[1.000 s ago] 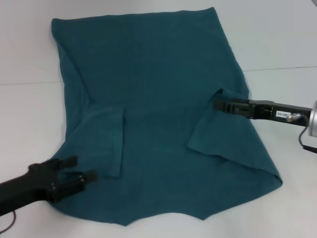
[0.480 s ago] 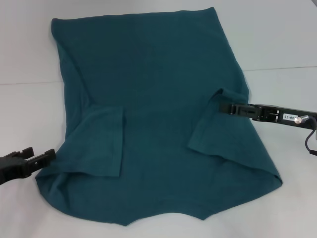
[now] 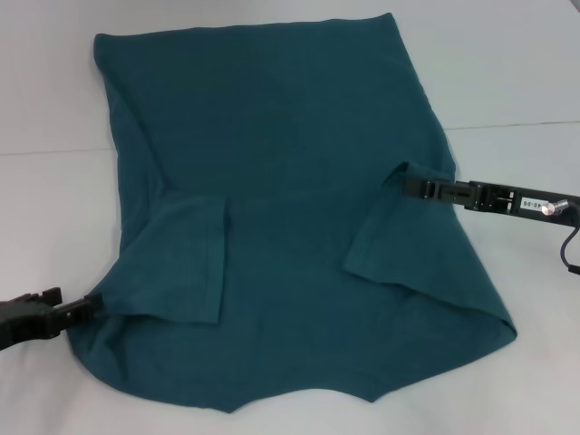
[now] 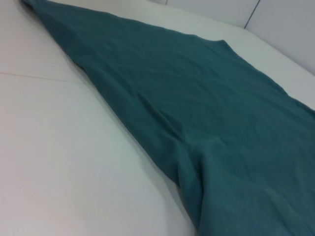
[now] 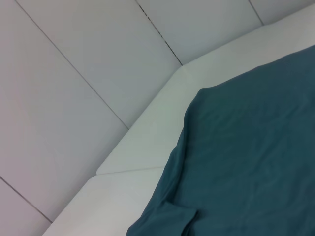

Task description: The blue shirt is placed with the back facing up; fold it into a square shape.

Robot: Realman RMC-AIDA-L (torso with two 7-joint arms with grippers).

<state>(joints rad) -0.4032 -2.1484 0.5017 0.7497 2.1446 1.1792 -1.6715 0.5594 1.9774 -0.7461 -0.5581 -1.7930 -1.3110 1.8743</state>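
The blue shirt [image 3: 281, 199] lies flat on the white table [image 3: 54, 199], plain side up, with both sleeves folded inward over the body. My left gripper [image 3: 80, 306] is low at the near left, its tip touching the shirt's left edge beside the folded left sleeve [image 3: 186, 263]. From the right, my right gripper [image 3: 410, 184] reaches in with its tip at the top corner of the folded right sleeve [image 3: 394, 236]. The left wrist view shows the shirt [image 4: 221, 123] stretching away across the table. In the right wrist view, a shirt [image 5: 246, 147] edge lies near the table's rim.
A seam line [image 3: 507, 124] crosses the white table behind the right arm. Pale wall panels [image 5: 74, 73] rise beyond the table's rim [image 5: 147, 128]. Bare table surface [image 4: 59, 162] lies to the left of the shirt.
My left gripper pulled back off the shirt's lower left corner, then dropped down to its left edge. My right gripper stayed in place at the folded sleeve's corner.
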